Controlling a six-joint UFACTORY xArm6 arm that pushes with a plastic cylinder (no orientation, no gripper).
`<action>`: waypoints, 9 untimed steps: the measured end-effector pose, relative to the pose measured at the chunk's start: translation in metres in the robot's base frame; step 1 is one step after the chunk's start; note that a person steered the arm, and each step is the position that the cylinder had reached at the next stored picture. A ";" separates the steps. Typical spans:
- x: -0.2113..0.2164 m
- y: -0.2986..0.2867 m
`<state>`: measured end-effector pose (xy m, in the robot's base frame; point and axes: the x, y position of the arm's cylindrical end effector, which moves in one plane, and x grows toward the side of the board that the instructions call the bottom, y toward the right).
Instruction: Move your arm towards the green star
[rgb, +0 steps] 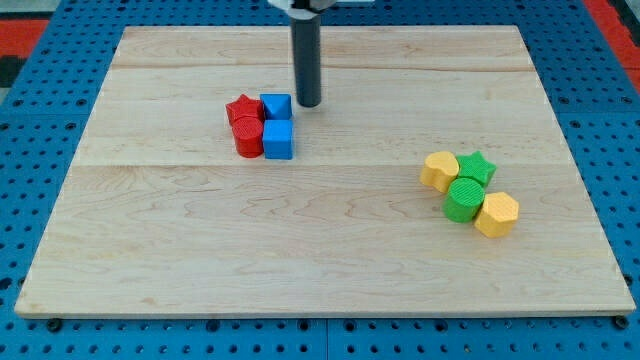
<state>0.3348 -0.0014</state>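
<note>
The green star lies at the view's right, touching a yellow block on its left and a green cylinder below it. My tip rests on the board near the view's top centre, just right of a blue block. The tip is far to the left of and above the green star.
A red star, a red cylinder and a blue cube cluster with the blue block left of my tip. A yellow hexagonal block sits below right of the green cylinder. The wooden board lies on a blue pegboard.
</note>
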 end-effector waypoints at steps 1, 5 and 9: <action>-0.005 0.093; 0.180 0.335; 0.160 0.265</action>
<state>0.4951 0.2637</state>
